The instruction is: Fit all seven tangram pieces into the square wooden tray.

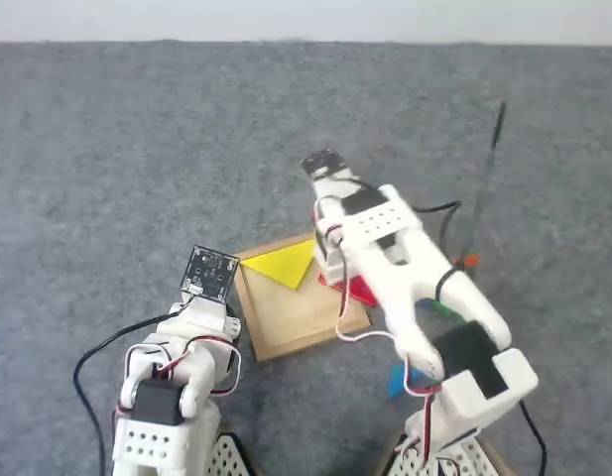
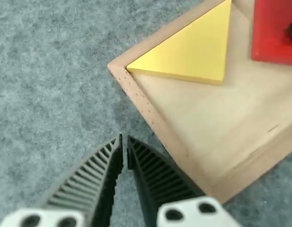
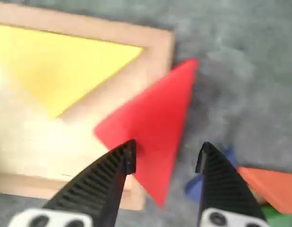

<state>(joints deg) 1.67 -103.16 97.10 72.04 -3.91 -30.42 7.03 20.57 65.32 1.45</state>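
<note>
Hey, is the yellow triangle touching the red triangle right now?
Apart. The left wrist view shows a strip of bare tray between the yellow triangle and the red triangle.

Readable text: none.
tray (image 1: pixel 298 319): bare wood, no print.
yellow triangle (image 1: pixel 283 264): plain face.
red triangle (image 3: pixel 155 127): plain face.
camera board (image 1: pixel 209 274): marks too small to read.
</note>
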